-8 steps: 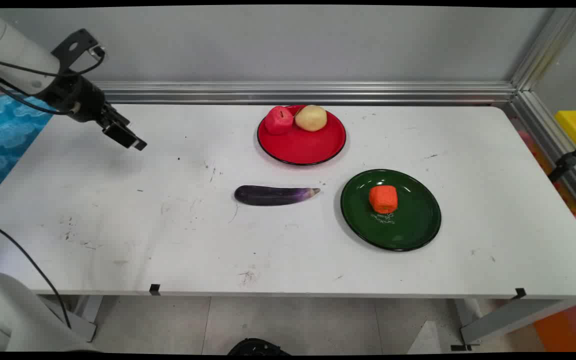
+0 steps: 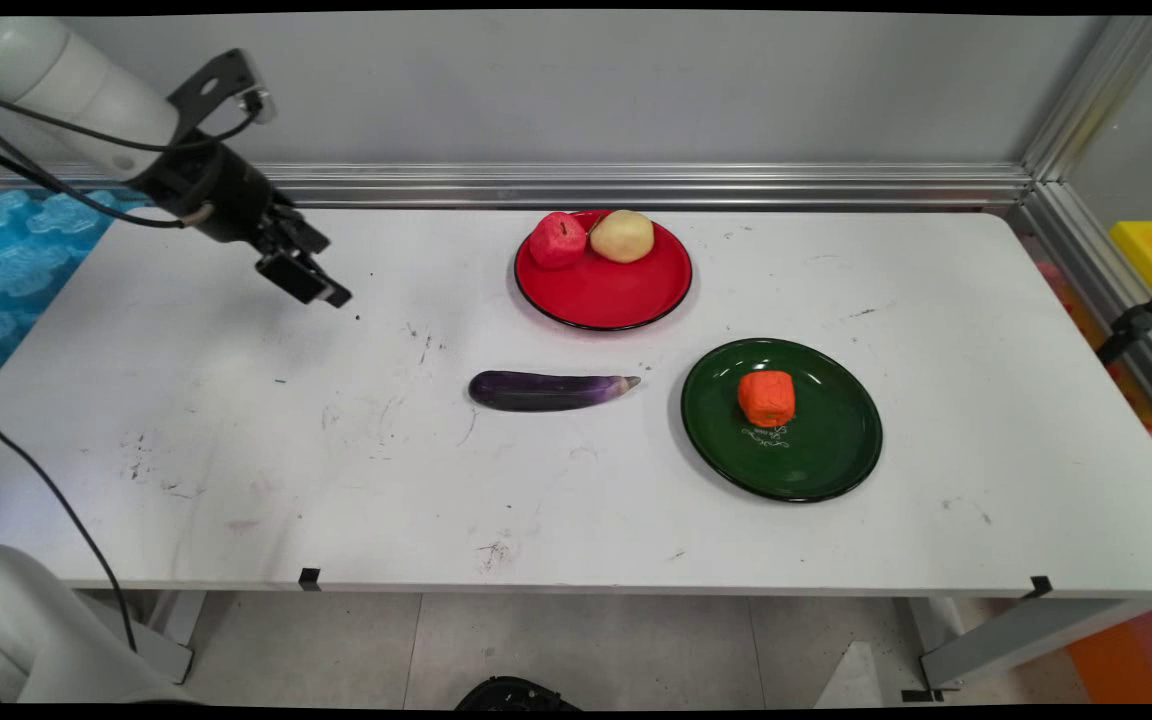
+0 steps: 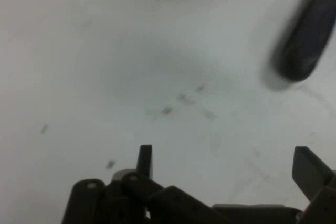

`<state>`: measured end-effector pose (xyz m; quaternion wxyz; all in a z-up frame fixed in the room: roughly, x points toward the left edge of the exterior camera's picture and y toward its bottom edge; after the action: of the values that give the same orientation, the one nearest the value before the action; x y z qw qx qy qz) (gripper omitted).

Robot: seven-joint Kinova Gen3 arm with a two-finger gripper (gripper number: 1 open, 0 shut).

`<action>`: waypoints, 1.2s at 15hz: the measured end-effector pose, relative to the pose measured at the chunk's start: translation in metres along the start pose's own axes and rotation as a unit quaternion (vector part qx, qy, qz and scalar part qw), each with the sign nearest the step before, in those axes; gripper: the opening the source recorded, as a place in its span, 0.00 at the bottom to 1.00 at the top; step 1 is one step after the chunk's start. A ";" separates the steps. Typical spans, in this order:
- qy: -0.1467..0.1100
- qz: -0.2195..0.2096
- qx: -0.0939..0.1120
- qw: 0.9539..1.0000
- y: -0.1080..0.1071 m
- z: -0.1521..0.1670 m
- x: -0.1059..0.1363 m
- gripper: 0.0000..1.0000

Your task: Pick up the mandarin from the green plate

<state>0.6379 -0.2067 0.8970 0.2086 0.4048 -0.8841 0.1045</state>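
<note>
The gripper (image 2: 311, 283) is hanging above the table (image 2: 236, 440) at its ten o'clock corner, tilted down toward the middle, with nothing between its fingers (image 3: 145, 158) — in the hand view they are standing well apart, spread wide. The eggplant (image 2: 548, 390) is lying on its side near the table's centre, well apart from the gripper at roughly its four o'clock, stem tip pointing toward the green plate (image 2: 836, 450). That plate is holding an orange block (image 2: 766, 398). At twelve o'clock from the eggplant, the red plate (image 2: 616, 290) is carrying a red apple (image 2: 557, 240) and a potato (image 2: 622, 236), touching each other.

The eggplant looks smooth and rounded — a pinch placed off its middle, or across its length, could be letting it roll or swivel out, and its tip is sitting near the green plate's rim, so a nudge might be knocking it against that.
</note>
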 end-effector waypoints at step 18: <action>0.073 0.194 -0.106 0.973 0.101 0.065 0.145 1.00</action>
<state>0.4581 -0.2615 0.9032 0.2896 0.1927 -0.9343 0.0779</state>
